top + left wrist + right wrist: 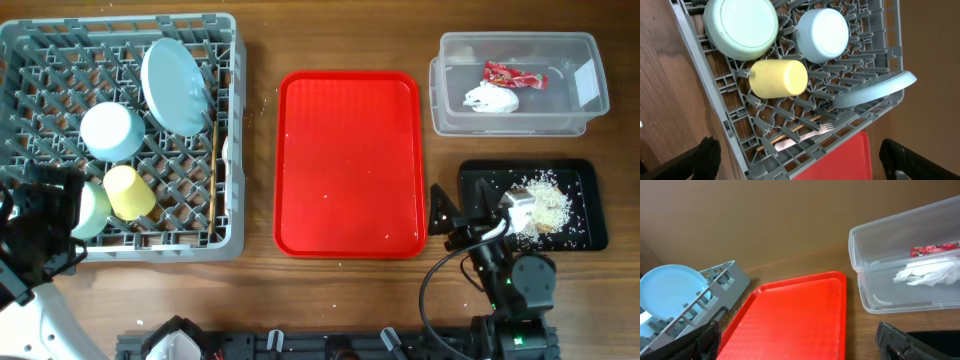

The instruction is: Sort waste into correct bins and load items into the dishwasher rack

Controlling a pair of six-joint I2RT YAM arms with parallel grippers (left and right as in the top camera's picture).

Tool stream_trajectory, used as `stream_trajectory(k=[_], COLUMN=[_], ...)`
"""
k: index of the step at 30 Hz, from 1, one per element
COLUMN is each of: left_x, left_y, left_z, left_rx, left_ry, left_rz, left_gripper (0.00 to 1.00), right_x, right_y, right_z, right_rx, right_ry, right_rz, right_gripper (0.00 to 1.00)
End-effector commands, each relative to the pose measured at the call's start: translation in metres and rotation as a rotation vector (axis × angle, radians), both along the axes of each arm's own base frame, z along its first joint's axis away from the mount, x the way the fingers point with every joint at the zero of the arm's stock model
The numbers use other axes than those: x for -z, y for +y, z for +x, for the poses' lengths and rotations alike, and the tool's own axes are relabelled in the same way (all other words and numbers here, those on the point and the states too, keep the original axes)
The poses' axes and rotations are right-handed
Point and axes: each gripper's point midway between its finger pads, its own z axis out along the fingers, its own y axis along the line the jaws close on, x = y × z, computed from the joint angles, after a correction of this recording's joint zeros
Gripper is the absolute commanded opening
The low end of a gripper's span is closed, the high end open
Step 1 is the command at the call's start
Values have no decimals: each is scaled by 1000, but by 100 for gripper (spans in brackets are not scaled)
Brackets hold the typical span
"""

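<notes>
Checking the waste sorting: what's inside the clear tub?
The clear tub holds a red snack wrapper and a crumpled white tissue. Anything beneath the tissue would be hidden.

The red plastic tray [348, 165] looks glossy, the grey plastic rack [150, 250] matt, the tub [440, 100] clear smooth plastic, the table [330, 300] wood-grained.

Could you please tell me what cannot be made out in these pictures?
- Overhead: the left arm covers part of the light green saucer-bowl.
- Overhead: the right arm hides part of the black tray and possibly some crumbs.
- Left wrist: the chopsticks lie partly hidden beneath the rack's pegs.
- Right wrist: the clear tub is cut off by the right edge.
</notes>
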Motion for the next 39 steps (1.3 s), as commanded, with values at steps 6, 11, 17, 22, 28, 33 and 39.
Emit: stream_trajectory(k=[6,11,17,22,28,33,39], left_x=[-2,-2,-2,-2,-2,-2,-2], left_y=[0,0,0,0,0,0,0], left_z=[0,0,0,0,0,0,0], left_rx=[-1,-1,-1,-1,-1,-1,-1], left_ry=[-10,-10,-10,-10,-10,-10,-10], left_rz=[-1,-1,-1,-1,-2,-1,-1], left_gripper=[100,100,100,100,100,100,100], right_x=[-13,-10,-7,-6,-6,-6,-6], right_y=[-15,-18,-43,-51,-51,-51,-51], right_z=[-5,-4,-1,-1,-1,-1,-1], right_rx=[57,71,214,244,244,244,244], right_ry=[-131,-148,-109,-105,-105,-105,-105], right_rz=[-146,-284,-272,-275,-274,-274,-274], right_gripper=[100,100,100,100,100,100,100])
